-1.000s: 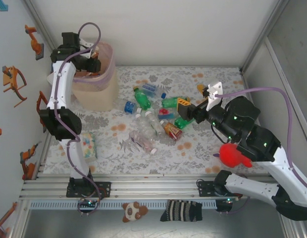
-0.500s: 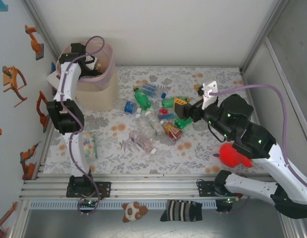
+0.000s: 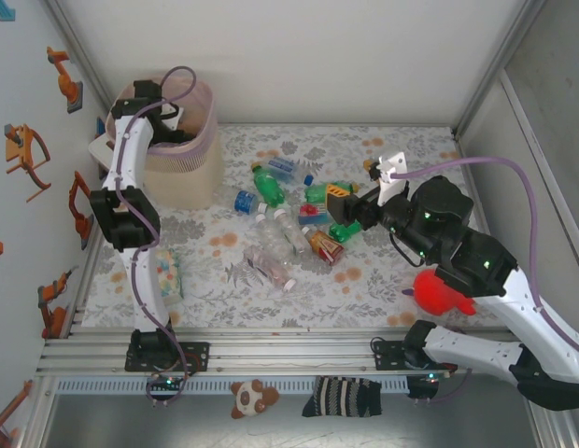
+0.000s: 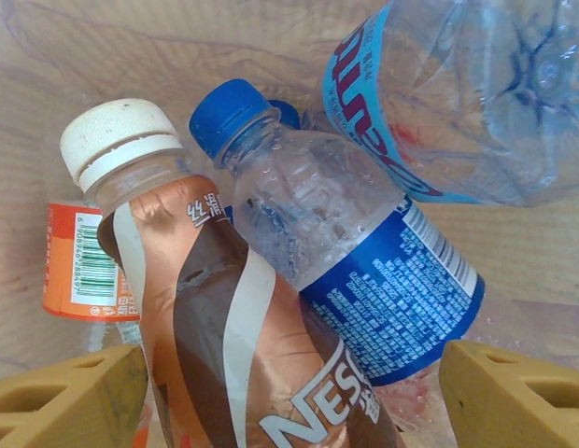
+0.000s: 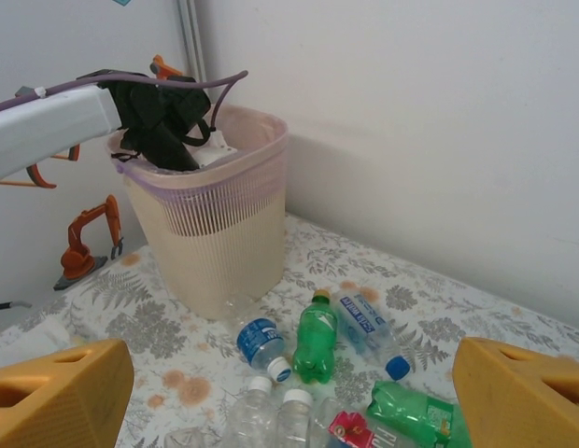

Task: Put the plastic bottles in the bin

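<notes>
Down inside the pale pink bin [image 3: 182, 177] my left gripper [image 3: 171, 119] is open. In the left wrist view its yellow fingers [image 4: 70, 401] stand wide apart, and a copper-brown bottle [image 4: 224, 327] with a white cap lies loose between them on a clear blue-labelled bottle [image 4: 364, 271]. Several plastic bottles [image 3: 275, 233], green and clear, lie scattered mid-table. My right gripper [image 3: 350, 207] hovers open over their right side with nothing in it. Its wrist view looks across a green bottle [image 5: 317, 341] toward the bin [image 5: 215, 243].
A red plush toy [image 3: 442, 291] lies beside the right arm. A white box with coloured dots [image 3: 167, 273] sits near the left arm's base. Enclosure walls close the left, back and right. A small bear [image 3: 250, 397] and a striped sock [image 3: 344, 397] lie by the front rail.
My left gripper has dipped into the bin and opened, letting go of the copper-brown bottle. The right arm has stayed in place, still open.
</notes>
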`<action>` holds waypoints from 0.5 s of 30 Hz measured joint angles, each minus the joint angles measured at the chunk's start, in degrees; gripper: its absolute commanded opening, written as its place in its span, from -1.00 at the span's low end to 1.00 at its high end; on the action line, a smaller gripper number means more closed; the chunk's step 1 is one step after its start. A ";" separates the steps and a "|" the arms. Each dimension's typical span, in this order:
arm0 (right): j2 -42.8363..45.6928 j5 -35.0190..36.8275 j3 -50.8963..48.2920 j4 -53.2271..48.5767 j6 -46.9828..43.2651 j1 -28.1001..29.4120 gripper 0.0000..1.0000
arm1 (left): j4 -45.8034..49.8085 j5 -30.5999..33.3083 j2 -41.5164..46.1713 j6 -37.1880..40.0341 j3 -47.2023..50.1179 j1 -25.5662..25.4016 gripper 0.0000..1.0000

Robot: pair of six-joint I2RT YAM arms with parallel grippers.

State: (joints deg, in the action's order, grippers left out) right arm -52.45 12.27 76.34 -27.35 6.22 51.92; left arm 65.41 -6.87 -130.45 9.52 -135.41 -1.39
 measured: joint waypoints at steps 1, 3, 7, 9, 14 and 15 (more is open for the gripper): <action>-0.04 0.17 0.00 -0.17 0.00 0.00 0.75 | 0.00 -0.31 0.20 -0.07 0.00 0.00 0.64; -0.15 0.76 0.02 -0.52 0.02 0.00 0.75 | 0.02 -0.81 0.83 -0.22 0.00 0.00 0.64; -0.37 1.68 0.02 -1.16 0.42 0.00 0.77 | -0.02 -1.99 3.30 -0.48 0.00 0.00 0.64; -0.55 2.47 0.02 -1.79 0.70 0.00 0.79 | -0.07 -2.73 4.87 -0.70 0.00 0.04 0.64; -2.84 5.16 0.98 -4.83 1.60 0.00 0.80 | -0.50 -5.86 9.31 -1.77 -0.02 0.28 0.63; -3.80 5.64 1.46 -5.75 1.79 0.00 0.81 | -0.72 -6.78 10.14 -2.01 -0.02 0.33 0.63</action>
State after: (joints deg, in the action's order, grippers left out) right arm -56.25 17.91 77.80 -33.10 8.01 51.92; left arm 64.69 -13.65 -120.31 7.51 -135.44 -1.06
